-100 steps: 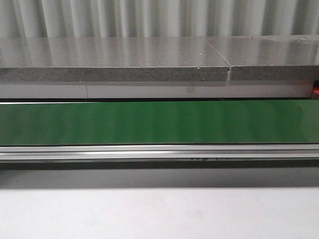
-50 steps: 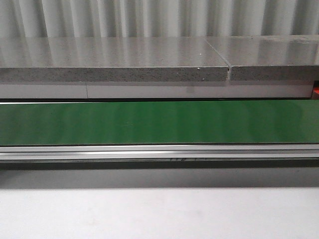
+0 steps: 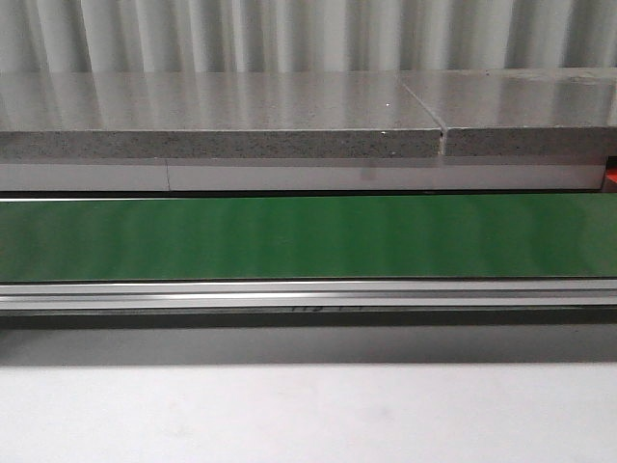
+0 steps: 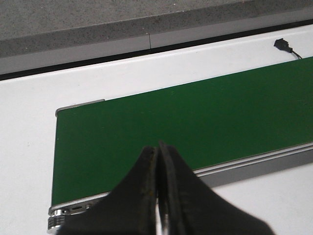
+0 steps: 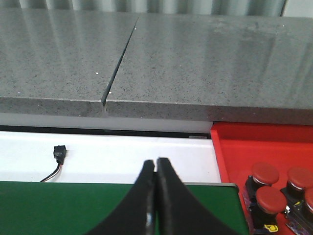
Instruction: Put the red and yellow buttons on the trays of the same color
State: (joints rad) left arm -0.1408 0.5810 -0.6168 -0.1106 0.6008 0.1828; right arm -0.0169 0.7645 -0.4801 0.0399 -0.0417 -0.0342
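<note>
The green conveyor belt (image 3: 308,236) runs bare across the front view, with no button on it. My left gripper (image 4: 157,147) is shut and empty, hovering over one end of the belt (image 4: 186,122). My right gripper (image 5: 155,161) is shut and empty above the belt's other end (image 5: 58,205). Beside that end lies a red tray (image 5: 239,147) holding several red buttons (image 5: 264,172) with black bases. The tray's corner barely shows in the front view as a red sliver (image 3: 611,177). No yellow button or yellow tray is in view. Neither arm shows in the front view.
A grey speckled stone ledge (image 3: 222,116) with a seam (image 3: 442,135) runs behind the belt. The belt's aluminium rail (image 3: 308,294) borders its near side, with white table (image 3: 308,415) in front. A small black connector on a wire (image 5: 59,154) lies on the white surface behind the belt.
Faint print on the belt's front rail has shifted leftward, so the belt is running. Nothing else has moved.
</note>
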